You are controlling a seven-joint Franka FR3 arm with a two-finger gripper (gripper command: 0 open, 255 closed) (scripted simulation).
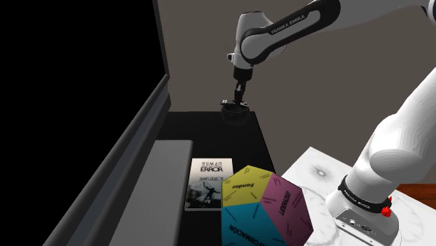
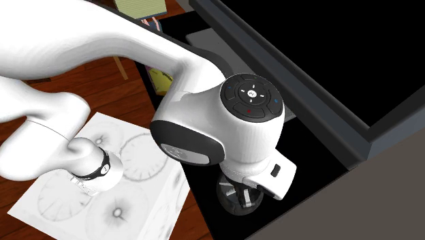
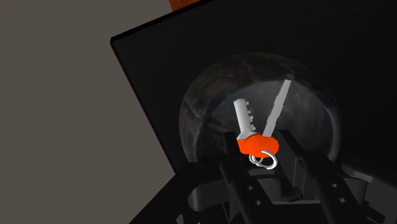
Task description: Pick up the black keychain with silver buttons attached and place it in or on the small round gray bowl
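Keychain, orange-red fob with silver keys and ring (image 3: 257, 144), sits clamped in my black pincer (image 3: 262, 158), keys pointing down into the small round dark-gray glossy bowl (image 3: 203, 108) at the black worktop's (image 1: 209, 136) far end. I judge it's held centred so a release lands inside, not on the rim.

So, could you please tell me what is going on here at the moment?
The white arm's black gripper holds an orange-red keychain with silver keys clasped between its fingers, right above the small round dark grey bowl at the far end of the black table. The keychain is not yet released, so the placing is not done. A black-and-white book and a many-coloured polyhedron sit in the shoulder view's foreground.
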